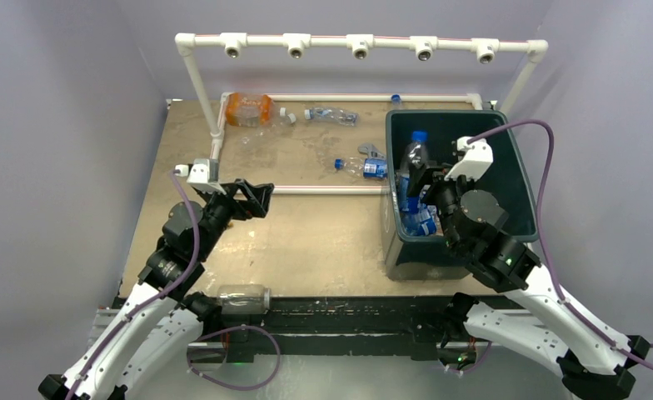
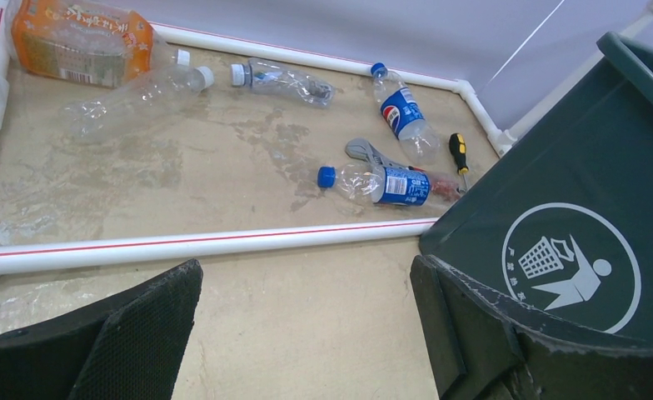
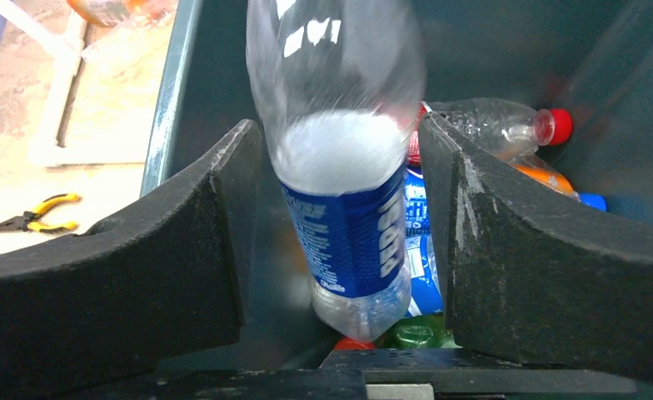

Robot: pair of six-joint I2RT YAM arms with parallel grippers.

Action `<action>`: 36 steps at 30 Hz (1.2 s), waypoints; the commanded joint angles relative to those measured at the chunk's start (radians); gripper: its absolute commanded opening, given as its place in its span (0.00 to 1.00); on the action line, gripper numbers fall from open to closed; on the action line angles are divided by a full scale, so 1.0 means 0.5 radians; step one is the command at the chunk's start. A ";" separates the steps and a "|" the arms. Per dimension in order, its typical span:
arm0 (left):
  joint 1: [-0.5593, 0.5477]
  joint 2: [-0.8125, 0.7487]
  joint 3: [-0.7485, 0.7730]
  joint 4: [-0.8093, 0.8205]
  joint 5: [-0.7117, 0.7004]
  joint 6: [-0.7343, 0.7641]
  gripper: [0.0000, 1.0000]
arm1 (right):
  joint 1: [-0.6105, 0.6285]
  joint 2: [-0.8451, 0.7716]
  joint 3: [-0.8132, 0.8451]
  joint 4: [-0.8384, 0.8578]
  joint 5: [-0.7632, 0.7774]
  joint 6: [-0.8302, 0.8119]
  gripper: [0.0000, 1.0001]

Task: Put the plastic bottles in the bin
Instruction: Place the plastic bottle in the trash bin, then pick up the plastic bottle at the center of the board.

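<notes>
Tan tabletop (image 1: 306,242), bin (image 1: 448,115) at right. Right gripper (image 3: 340,129) over bin, jaws parted, bottle (image 3: 348,233) loose between. Risk: bottle catches on jaw, tips over rim. Left gripper (image 2: 305,271) wide, empty.

From the top view, the bare tabletop (image 1: 306,242) at lower centre, between the white pipe rail (image 1: 323,190) and the near edge, gives open passage. The bin (image 1: 390,167) blocks the right side. The right gripper (image 1: 419,177) fills its left half above the piled bottles (image 1: 419,221), while the arm covers part of its right half. Past the rail, at upper centre, the loose bottles (image 1: 331,116) lie well apart, but a screwdriver (image 2: 458,154) and a blue-labelled bottle (image 2: 386,183) crowd the bin's wall.
</notes>
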 commanded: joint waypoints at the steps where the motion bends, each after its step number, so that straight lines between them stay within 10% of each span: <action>1: 0.004 -0.016 0.013 0.024 -0.001 0.034 0.95 | -0.006 -0.037 0.100 -0.037 -0.033 0.056 0.72; 12: 0.003 -0.010 0.017 0.021 -0.007 0.038 0.95 | -0.006 -0.078 0.342 -0.112 -0.184 0.075 0.85; 23: 0.003 0.204 -0.003 0.226 0.065 -0.074 0.94 | -0.006 -0.047 0.432 0.264 -1.707 -0.048 0.86; 36: 0.001 1.258 0.349 0.750 0.115 -0.777 0.96 | -0.006 -0.257 0.077 0.656 -2.042 -0.003 0.87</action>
